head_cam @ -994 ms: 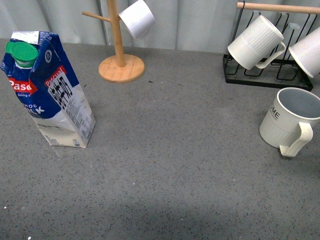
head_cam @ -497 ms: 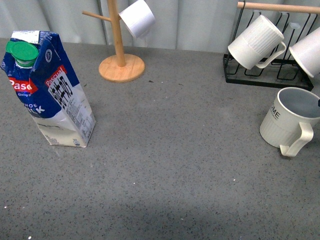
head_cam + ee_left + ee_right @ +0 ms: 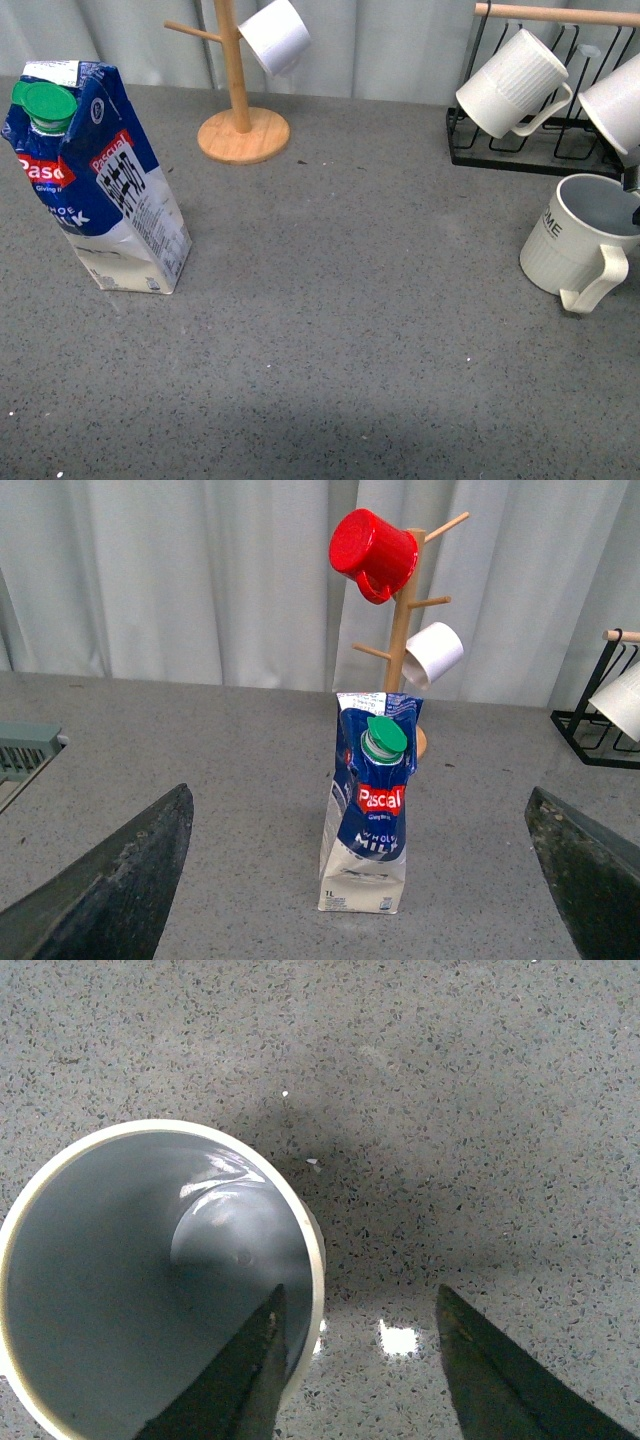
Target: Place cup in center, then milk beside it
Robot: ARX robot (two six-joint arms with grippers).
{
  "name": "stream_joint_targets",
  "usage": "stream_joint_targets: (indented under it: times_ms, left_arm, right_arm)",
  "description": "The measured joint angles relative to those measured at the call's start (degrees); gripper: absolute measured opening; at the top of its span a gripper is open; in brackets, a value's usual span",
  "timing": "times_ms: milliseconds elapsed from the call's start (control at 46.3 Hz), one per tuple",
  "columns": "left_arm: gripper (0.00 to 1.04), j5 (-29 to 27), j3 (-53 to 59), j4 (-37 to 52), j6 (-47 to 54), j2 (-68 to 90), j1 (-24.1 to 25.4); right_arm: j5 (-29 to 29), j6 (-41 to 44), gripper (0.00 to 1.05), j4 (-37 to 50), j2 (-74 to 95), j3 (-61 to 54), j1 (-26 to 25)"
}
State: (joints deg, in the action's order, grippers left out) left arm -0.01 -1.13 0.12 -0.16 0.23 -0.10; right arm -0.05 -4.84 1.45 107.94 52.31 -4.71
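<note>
The right jaws are pointed straight down over the cup, as shown in the right wrist view. One finger is set inside the cup, close to its rim, and the other finger is set outside it, above the counter. These jaws are spread apart, and nothing is squeezed by them. Only a small dark bit of this arm can be seen at the far right edge of the front view. The left jaws are held level above the counter and are pointed at the milk. They are spread wide, and nothing is gripped. The cup is stood upright at the far right of the counter, just in front of the wire rack, with its handle turned to the near side. The milk is stood upright at the far left, well apart from the cup. One lettered cup and one milk carton are counted. Two mugs are hung on the rack: the left ribbed mug and the right ribbed mug. One small white cup and one red cup are hung on the one wooden mug tree.
</note>
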Motion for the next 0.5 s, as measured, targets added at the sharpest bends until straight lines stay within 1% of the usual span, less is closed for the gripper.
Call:
stream_joint_targets:
  times_ms: [22, 86, 151, 216, 303, 497]
  left_arm:
    - [0.98, 0.0, 0.0, 0.0, 0.0, 0.0, 0.0]
    - [0.98, 0.0, 0.0, 0.0, 0.0, 0.0, 0.0]
    - [0.98, 0.0, 0.0, 0.0, 0.0, 0.0, 0.0]
    - [0.98, 0.0, 0.0, 0.0, 0.0, 0.0, 0.0]
    - [0.98, 0.0, 0.0, 0.0, 0.0, 0.0, 0.0]
    - [0.98, 0.0, 0.0, 0.0, 0.0, 0.0, 0.0]
  right_arm:
    - [0.02, -0.07, 0.4, 0.0, 0.04, 0.04, 0.0]
    - [0.07, -0.46, 0.3, -0.04, 0.17, 0.26, -0.02]
    - [0.31, -1.03, 0.23, -0.04, 0.17, 0.35, -0.02]
    - [0.13, -1.79, 0.12, -0.17, 0.17, 0.42, -0.02]
    - [0.0, -2.4, 0.02, -0.35, 0.17, 0.42, 0.0]
    - [-1.64, -4.9, 0.01, -1.99, -0.57, 1.14, 0.46]
